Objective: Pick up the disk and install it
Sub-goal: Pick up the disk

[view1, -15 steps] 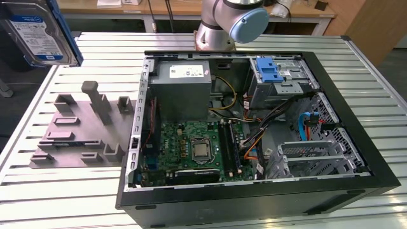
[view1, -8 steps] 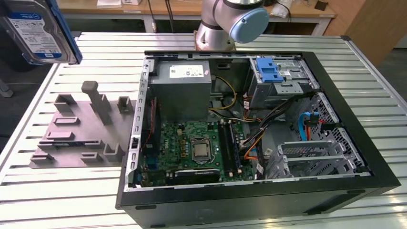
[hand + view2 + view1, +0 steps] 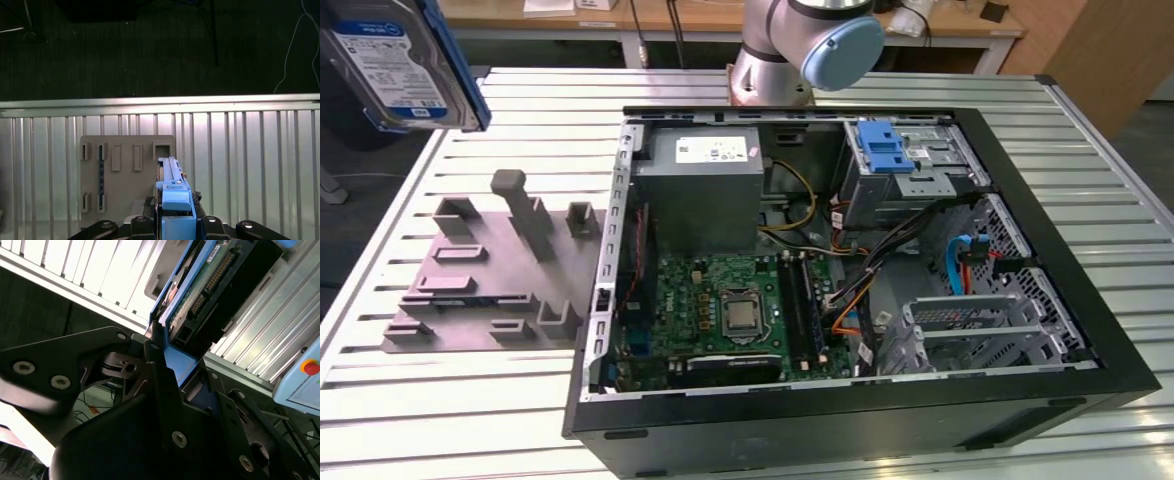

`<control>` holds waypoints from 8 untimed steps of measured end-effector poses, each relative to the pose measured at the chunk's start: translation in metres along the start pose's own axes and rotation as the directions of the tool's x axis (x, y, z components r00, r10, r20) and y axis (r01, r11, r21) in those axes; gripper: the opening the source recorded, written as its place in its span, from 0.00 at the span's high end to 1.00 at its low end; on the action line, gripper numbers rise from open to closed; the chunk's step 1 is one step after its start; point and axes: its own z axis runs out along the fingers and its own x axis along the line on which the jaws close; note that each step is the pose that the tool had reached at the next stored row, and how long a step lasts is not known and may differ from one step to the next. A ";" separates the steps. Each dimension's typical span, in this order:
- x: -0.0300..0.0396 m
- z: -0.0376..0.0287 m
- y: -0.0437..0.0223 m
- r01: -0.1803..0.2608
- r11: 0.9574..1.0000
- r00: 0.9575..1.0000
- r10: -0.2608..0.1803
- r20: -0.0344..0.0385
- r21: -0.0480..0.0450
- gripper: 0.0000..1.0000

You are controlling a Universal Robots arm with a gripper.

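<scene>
In the exterior view, disk (image 3: 394, 65) hung aloft at the exterior view's left, apart from the open computer case (image 3: 854, 425) and grey rack (image 3: 487, 275) on the slatted counter (image 3: 440, 420), in the second wrist view, gripper (image 3: 167, 352) clenched on the disk, in the first wrist view, disk edge-on over the rack.

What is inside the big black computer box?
A green circuit board, a grey metal box, bundled wires and a metal cage with a blue tab. Whatever lies under the box and board is covered.
</scene>
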 end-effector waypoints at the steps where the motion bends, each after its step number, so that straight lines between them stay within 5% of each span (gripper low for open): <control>1: 0.0000 -0.0004 0.0000 0.000 1.000 1.000 0.000 0.000 0.000 0.63; 8: -0.0001 -0.0036 0.0000 0.000 1.000 1.000 0.000 0.000 0.000 0.63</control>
